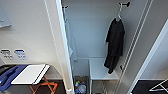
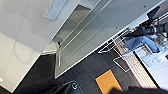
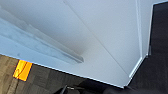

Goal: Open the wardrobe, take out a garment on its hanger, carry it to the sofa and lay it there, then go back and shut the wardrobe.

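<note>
The wardrobe (image 1: pixel 63 50) stands open in front of me in the head view, with its doors swung out to either side. Inside at the upper right, the black garment (image 1: pixel 115 45) hangs limp on its pale hanger (image 1: pixel 119 13), which is hooked on a dark peg. The left wrist view runs along a white wardrobe door (image 2: pixel 25 37) with a small handle (image 2: pixel 55 8). A white wardrobe panel (image 3: pixel 105 37) with a long handle (image 3: pixel 50 50) lies close in the right wrist view. Dark gripper parts (image 2: pixel 62 88) (image 3: pixel 87 88) sit at the edge of each wrist view.
A white top (image 1: pixel 68 37) hangs at the wardrobe's left side. Below are a white shelf (image 1: pixel 100 70) and a basket of small items (image 1: pixel 80 86). A white board on an orange folding stand (image 1: pixel 30 73) stands at the left. The thin legs of a white folding rack stand on the dark floor at the right.
</note>
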